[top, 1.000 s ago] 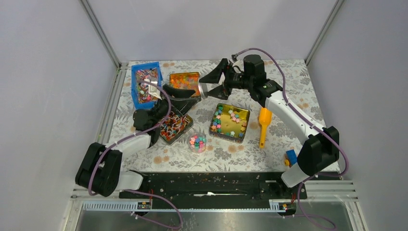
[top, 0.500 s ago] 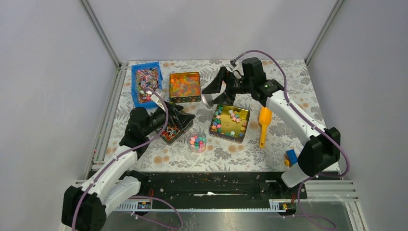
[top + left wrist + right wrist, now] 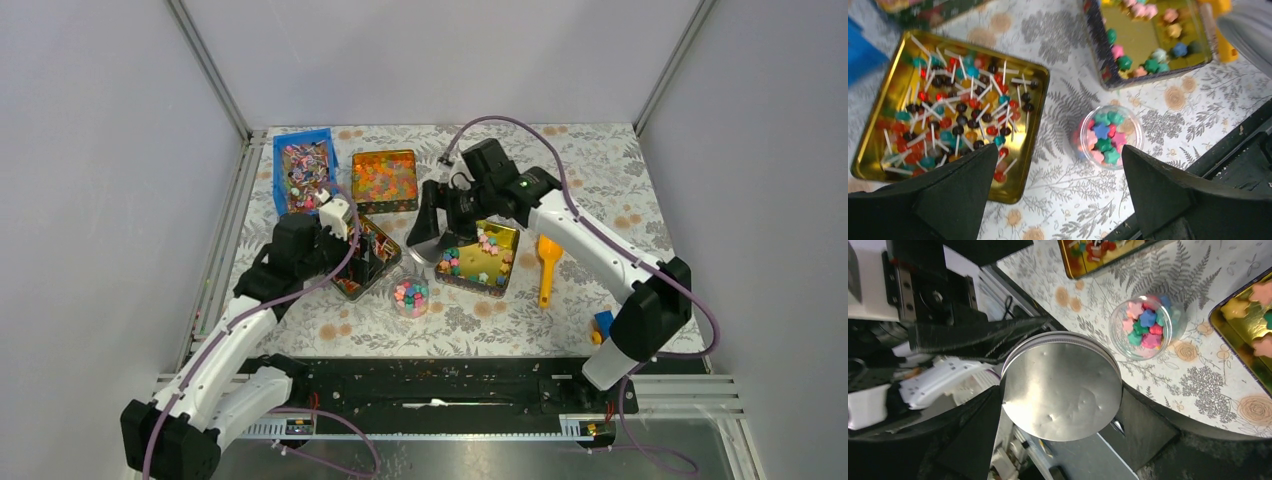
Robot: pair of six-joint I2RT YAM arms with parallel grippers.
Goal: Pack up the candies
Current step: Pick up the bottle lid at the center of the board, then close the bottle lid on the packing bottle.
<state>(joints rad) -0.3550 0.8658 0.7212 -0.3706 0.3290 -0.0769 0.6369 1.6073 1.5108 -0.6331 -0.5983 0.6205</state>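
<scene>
The candies are pastel stars. Some fill a small clear round jar (image 3: 411, 296), also in the left wrist view (image 3: 1105, 137) and the right wrist view (image 3: 1148, 326). More lie in a gold square tin (image 3: 478, 252) (image 3: 1153, 40) to its right. My right gripper (image 3: 440, 232) (image 3: 1062, 390) is shut on a round silver lid (image 3: 1062, 385) and holds it in the air, just behind the jar. My left gripper (image 3: 365, 255) (image 3: 1060, 150) is open and empty, above the lollipop tin (image 3: 948, 100).
A blue bin (image 3: 300, 175) of wrapped sweets and a tin of orange beads (image 3: 384, 178) stand at the back left. An orange scoop (image 3: 548, 260) lies right of the gold tin. A blue block (image 3: 605, 325) sits near the right arm's base.
My right gripper has carried the lid from the far side down and nearer, towards the jar. My left arm has drawn back from the far tins to above the lollipop tin.
</scene>
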